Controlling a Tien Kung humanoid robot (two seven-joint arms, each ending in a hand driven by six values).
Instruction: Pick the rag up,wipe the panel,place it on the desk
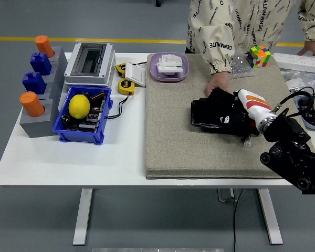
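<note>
A black rag (212, 113) lies bunched on a glossy black panel on the grey-brown mat (173, 131), right of its middle. My right hand (236, 110), black with a white, red and orange wrist piece, presses down on the rag's right part, its fingers curled into the cloth. The right arm comes in from the lower right corner. A person at the far side holds the panel's far edge with one hand (218, 83) just behind the rag. My left arm does not show.
A purple tray (168, 73) with white parts stands at the mat's far left corner, a colour cube (258, 56) at its far right. Left of the mat sit two tape measures (125, 85), a blue bin (84, 134) holding a lemon, a grey box and peg blocks.
</note>
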